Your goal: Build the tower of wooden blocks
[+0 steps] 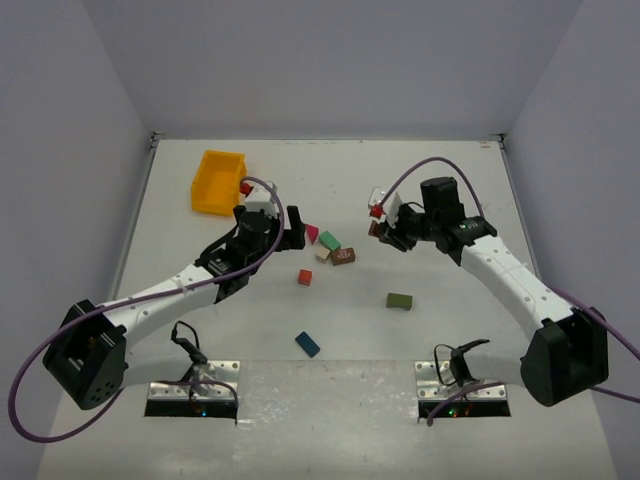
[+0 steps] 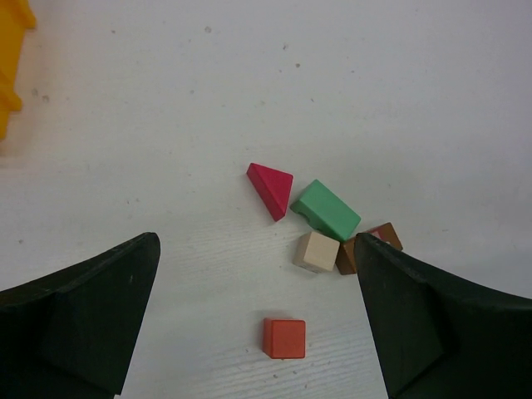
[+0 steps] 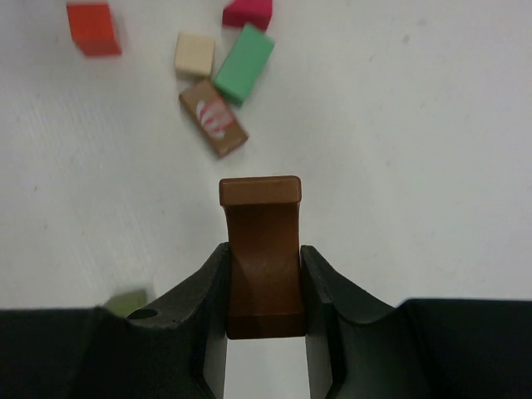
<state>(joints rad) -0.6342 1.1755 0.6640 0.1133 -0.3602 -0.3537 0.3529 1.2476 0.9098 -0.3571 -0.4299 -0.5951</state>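
Grip matters now: my right hand (image 3: 264, 258) pinches a brown arch block (image 3: 259, 199) at lower centre; the other wood blocks (image 3: 243, 65) lie loose at upper left on the bench (image 3: 416, 166). I should set it down level, then release gently. My left hand (image 2: 256, 249) hangs spread.

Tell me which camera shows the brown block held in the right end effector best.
The right wrist view: the brown block fills the centre, clamped in the right end effector. The top external view shows only a small dark bit at that end effector. The left wrist view does not show it.
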